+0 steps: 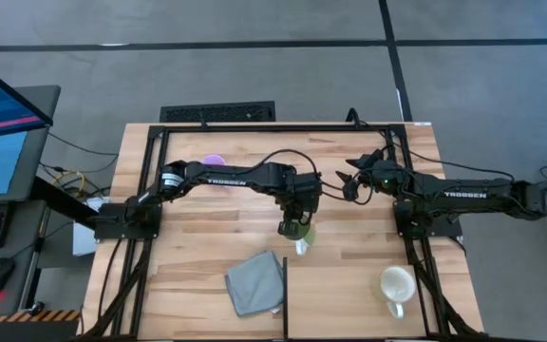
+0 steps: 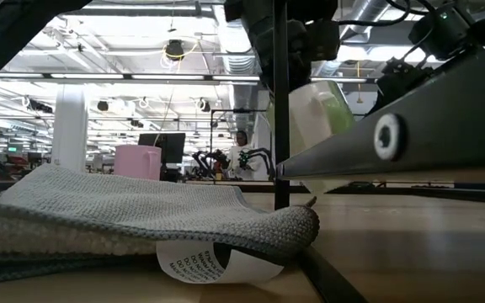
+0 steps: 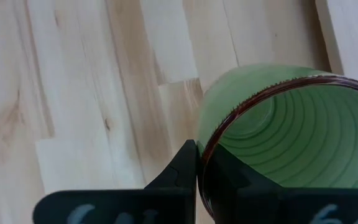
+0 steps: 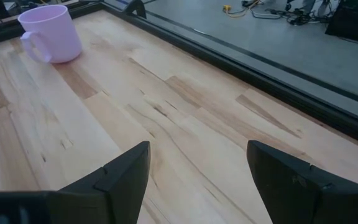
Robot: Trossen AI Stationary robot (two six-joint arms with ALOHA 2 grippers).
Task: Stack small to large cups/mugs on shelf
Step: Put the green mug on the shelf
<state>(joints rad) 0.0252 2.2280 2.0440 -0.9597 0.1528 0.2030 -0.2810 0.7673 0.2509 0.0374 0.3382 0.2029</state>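
Fingers of our left gripper (image 1: 294,228) pinch the green mug (image 1: 302,236) at mid-table, our right gripper (image 1: 349,178) waits open, and the lilac mug (image 1: 215,160) near the far edge and cream mug (image 1: 397,283) remain unstacked

We've got two matte-black jointed arms, the left arm (image 1: 226,178) and right arm (image 1: 473,197) each marked with white TROSSEN lettering, black cables looping off the wrists, a green LED on the right wrist, and dark wedge-shaped fingers (image 4: 126,171) on the grippers.
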